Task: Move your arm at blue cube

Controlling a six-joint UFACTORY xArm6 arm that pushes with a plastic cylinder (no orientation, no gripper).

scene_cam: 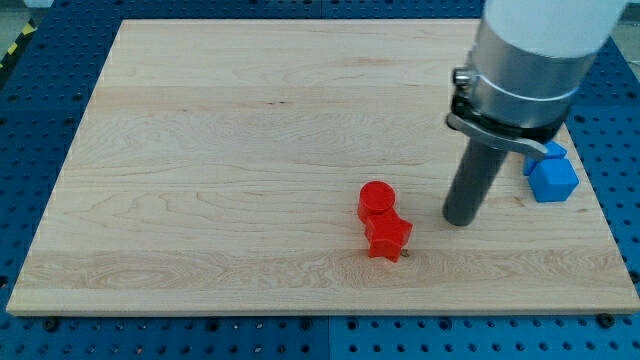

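A blue cube sits near the board's right edge. Another blue block lies just above it, partly hidden behind the arm, so its shape is unclear. My tip rests on the board to the left of the blue cube, apart from it by a clear gap. The dark rod rises from the tip to the grey arm body at the view's top right.
A red cylinder and a red star-shaped block touch each other left of my tip. The wooden board lies on a blue perforated table.
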